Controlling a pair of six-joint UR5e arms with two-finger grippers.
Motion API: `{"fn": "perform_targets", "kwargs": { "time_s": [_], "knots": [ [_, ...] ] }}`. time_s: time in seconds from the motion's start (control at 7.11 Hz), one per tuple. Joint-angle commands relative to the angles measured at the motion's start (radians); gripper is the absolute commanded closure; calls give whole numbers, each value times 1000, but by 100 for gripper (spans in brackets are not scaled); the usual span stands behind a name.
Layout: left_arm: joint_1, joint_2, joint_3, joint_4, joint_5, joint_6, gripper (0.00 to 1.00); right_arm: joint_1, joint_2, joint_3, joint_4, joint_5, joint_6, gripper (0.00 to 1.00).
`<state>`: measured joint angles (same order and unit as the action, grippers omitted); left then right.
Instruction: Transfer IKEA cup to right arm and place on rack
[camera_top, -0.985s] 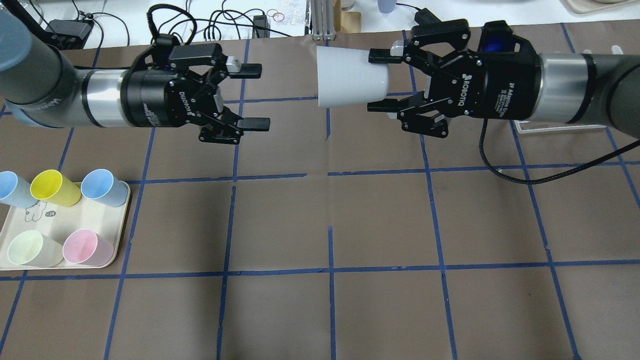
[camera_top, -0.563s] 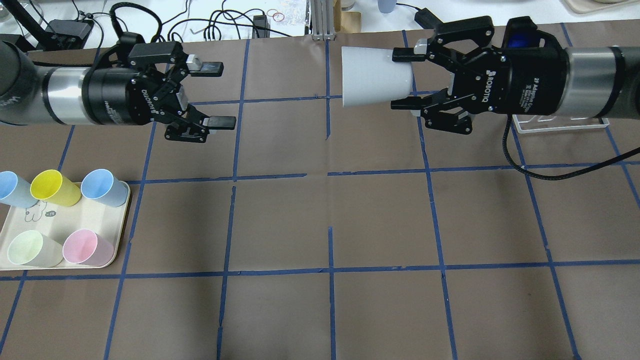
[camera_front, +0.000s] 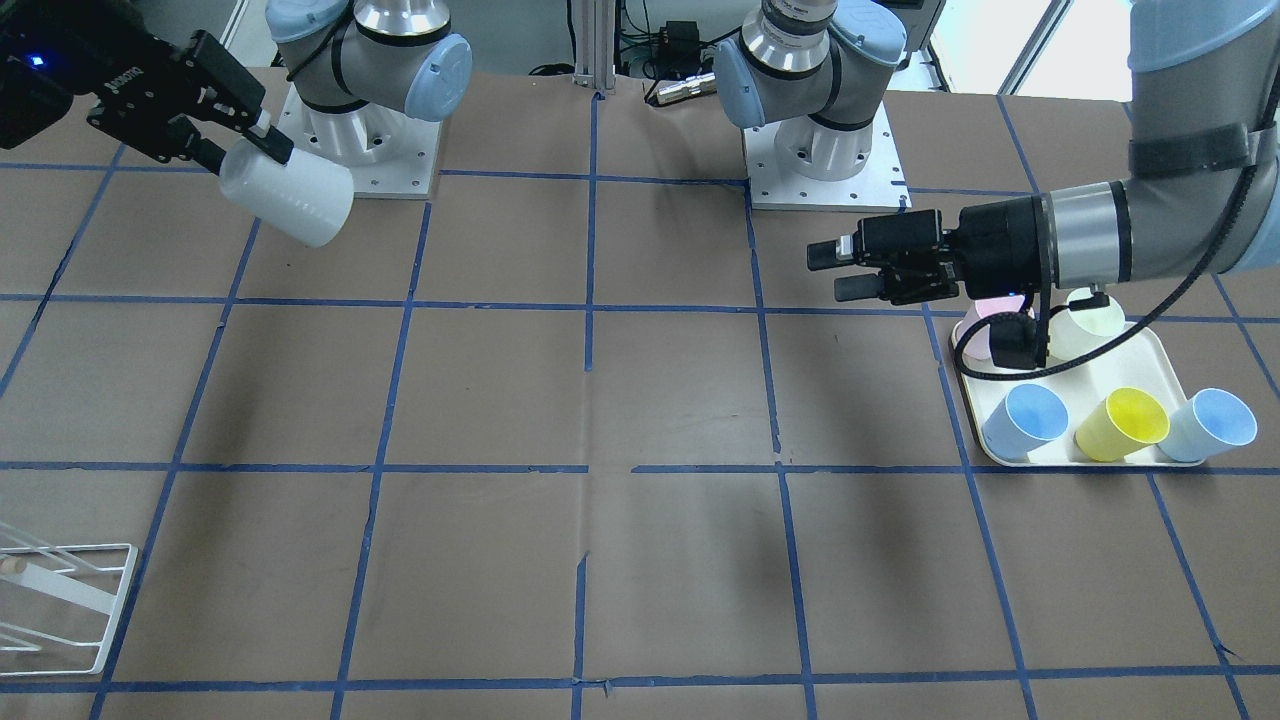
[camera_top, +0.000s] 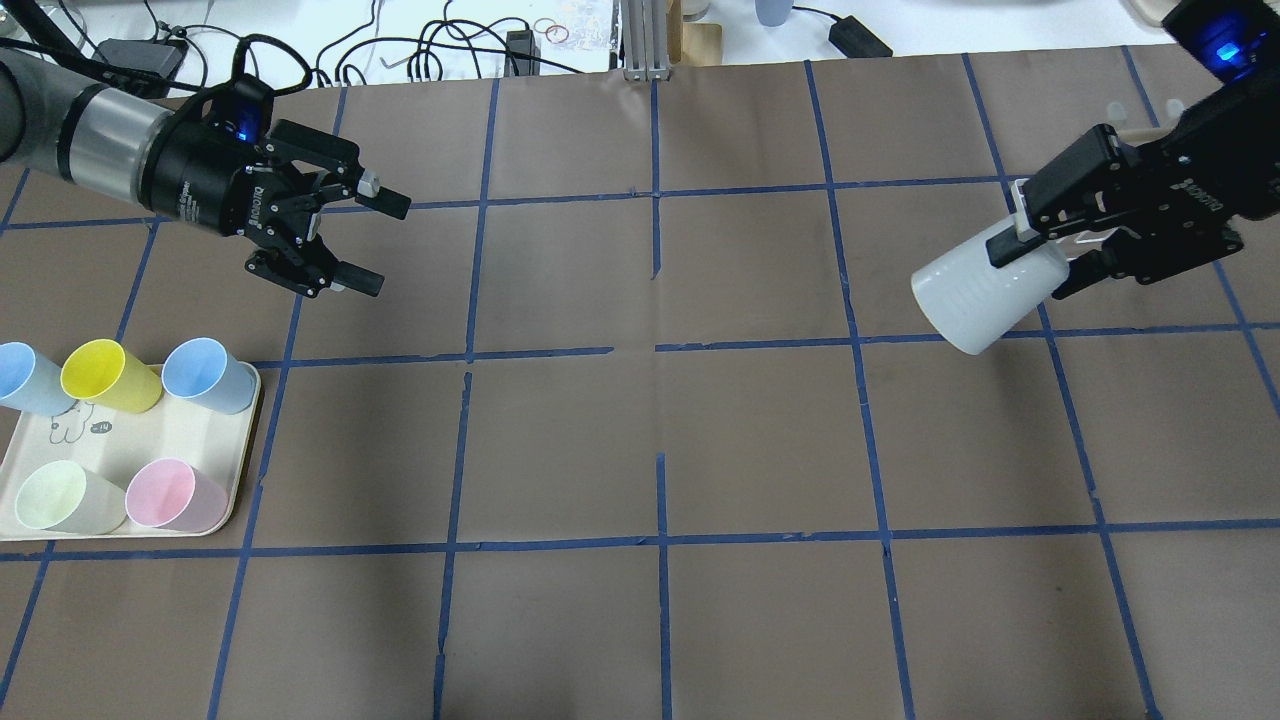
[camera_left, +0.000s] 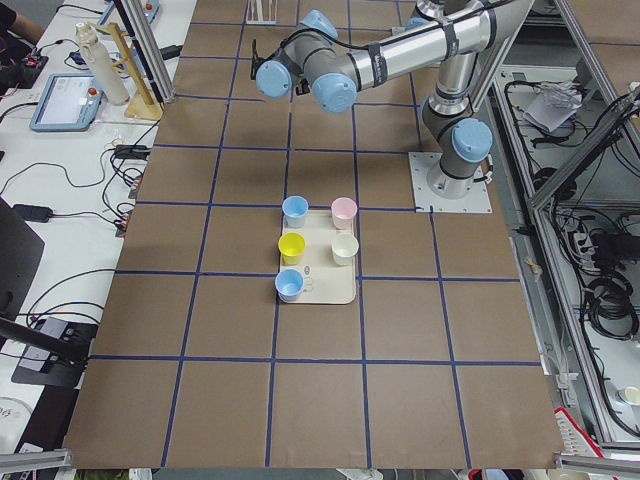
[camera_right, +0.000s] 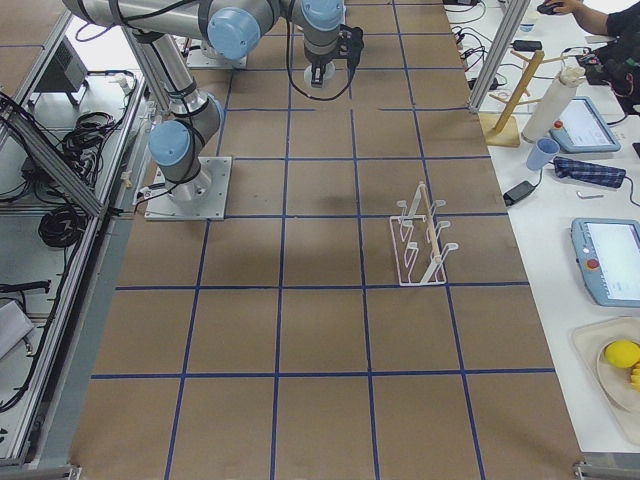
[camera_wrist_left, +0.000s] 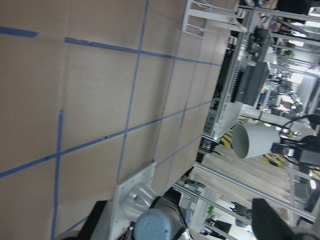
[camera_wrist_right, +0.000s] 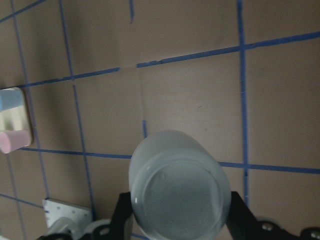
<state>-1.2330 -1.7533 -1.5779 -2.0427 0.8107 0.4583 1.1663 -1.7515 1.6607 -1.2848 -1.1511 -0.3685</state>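
Note:
The pale grey IKEA cup (camera_top: 975, 288) is held in the air by my right gripper (camera_top: 1040, 262), which is shut on its narrow base end. The cup's mouth points away from the gripper and tilts down toward the table. It also shows in the front view (camera_front: 290, 205), clamped by the right gripper (camera_front: 245, 150). The right wrist view shows the cup's base (camera_wrist_right: 180, 185) between both fingers (camera_wrist_right: 122, 215). My left gripper (camera_top: 385, 245) is open and empty at the left, also shown in the front view (camera_front: 835, 272). The white wire rack (camera_right: 420, 240) stands on the table (camera_front: 60, 600).
A cream tray (camera_top: 180, 440) at the front left holds several coloured tumblers, blue, yellow, pink and pale green; it also shows in the front view (camera_front: 1150, 360). Cables and small items lie beyond the table's far edge (camera_top: 450, 45).
My right gripper has carried the cup to the right and nearer, tilting its mouth downward. My left gripper has drawn back to the left, still open.

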Motion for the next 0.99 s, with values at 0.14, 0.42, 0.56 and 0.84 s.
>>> {"fn": "perform_targets", "kwargs": {
  "time_s": [0.14,0.42,0.56,0.84],
  "knots": [
    [-158,-70,7,458,358,-380,0,-8,24,4,-293,-307,-106,96],
    [-288,-28,62,536,638,-510,0,-57,107,4,-434,-346,-183,96],
    [-327,3,117,530,736,-514,0,-97,154,2,-499,-345,-226,96],
    [-374,76,156,535,740,-530,0,-109,226,-7,-606,-345,-265,95]
  ]
}}
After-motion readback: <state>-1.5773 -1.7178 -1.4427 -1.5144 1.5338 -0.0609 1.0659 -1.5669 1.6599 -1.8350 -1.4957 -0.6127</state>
